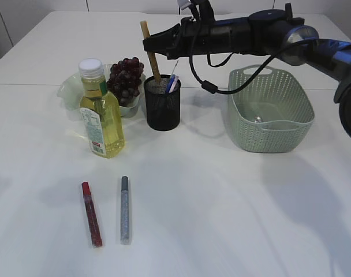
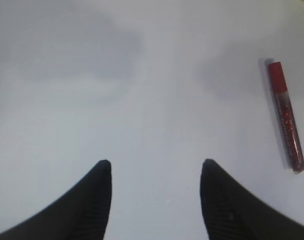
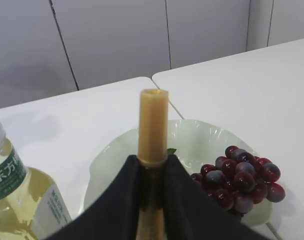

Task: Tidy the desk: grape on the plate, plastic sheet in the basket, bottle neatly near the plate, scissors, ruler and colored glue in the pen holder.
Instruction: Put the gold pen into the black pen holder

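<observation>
Two glitter-glue tubes lying flat on smooth white tabletop (image 1: pixel 221 219): red glitter-glue tube with red cap (image 1: pixel 91 213) and grey glitter-glue tube with grey cap (image 1: pixel 124 209), side by side, apart, roughly parallel. Black wire-mesh cylindrical pen holder (image 1: pixel 162 104) upright, holding tan round tube (image 1: pixel 150 52) standing nearly vertical, plus blue-and-white handled items, too small to identify. Right gripper (image 3: pixel 152 172), matte black jaws clamped on tan tube's sides below its top end, above holder. Clear plastic bottle of yellow liquid with white screw cap (image 1: pixel 100 109) upright just beside pale green wavy-rimmed plate (image 1: pixel 68 91). Dark red grape bunch (image 1: pixel 125 78), glossy round berries, resting on plate. Pale green woven-pattern plastic basket (image 1: pixel 270 109), rectangular with rounded corners; contents hard to make out. Left gripper (image 2: pixel 156 172), ribbed black fingers spread apart over bare table, gripping nothing, red tube off to side.
</observation>
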